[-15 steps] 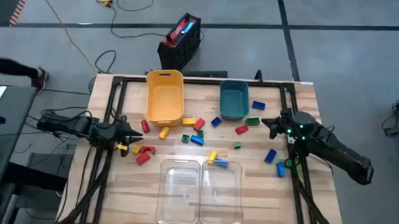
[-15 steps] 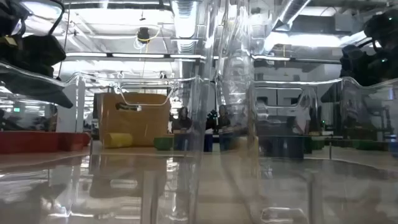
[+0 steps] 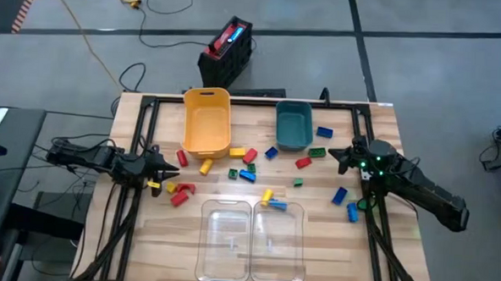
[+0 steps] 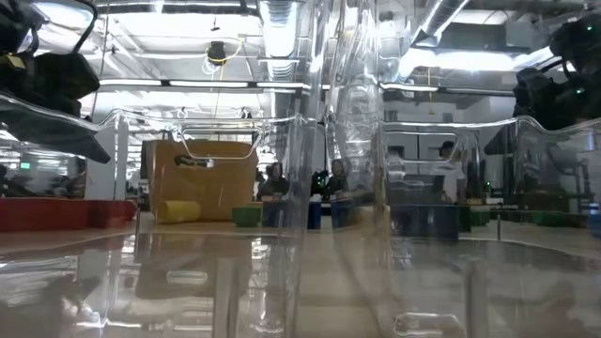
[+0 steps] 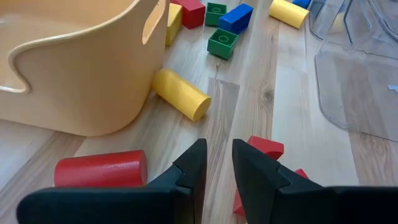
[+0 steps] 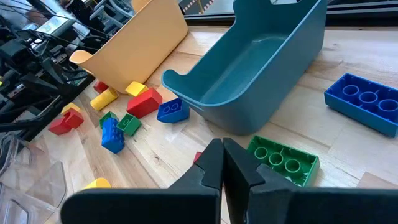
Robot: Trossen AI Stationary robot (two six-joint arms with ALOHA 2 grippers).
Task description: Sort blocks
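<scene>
Several small red, yellow, blue and green blocks lie scattered on the wooden table between the bins. A red cylinder [image 3: 182,157], a yellow cylinder [image 3: 205,166] and red blocks [image 3: 180,194] lie by my left gripper [image 3: 166,165], which hovers near the table's left edge, partly open and empty. In its wrist view the gripper [image 5: 219,152] points between the red cylinder [image 5: 99,169] and a red block [image 5: 266,148]. My right gripper [image 3: 334,155] hovers on the right, shut and empty. In its wrist view the gripper [image 6: 222,149] points at a green brick [image 6: 283,158] beside the teal bin [image 6: 261,68].
A yellow bin [image 3: 207,122] and the teal bin [image 3: 293,124] stand at the far side. Two clear bins [image 3: 225,241] [image 3: 278,242] stand at the near edge and fill the low view. More blocks [image 3: 340,195] [image 3: 352,213] lie near the right arm. A black and red case [image 3: 226,50] sits on the floor beyond the table.
Both arms have kept still and no block has moved. A person's dark limb at the left edge of the high view has gone out of the picture.
</scene>
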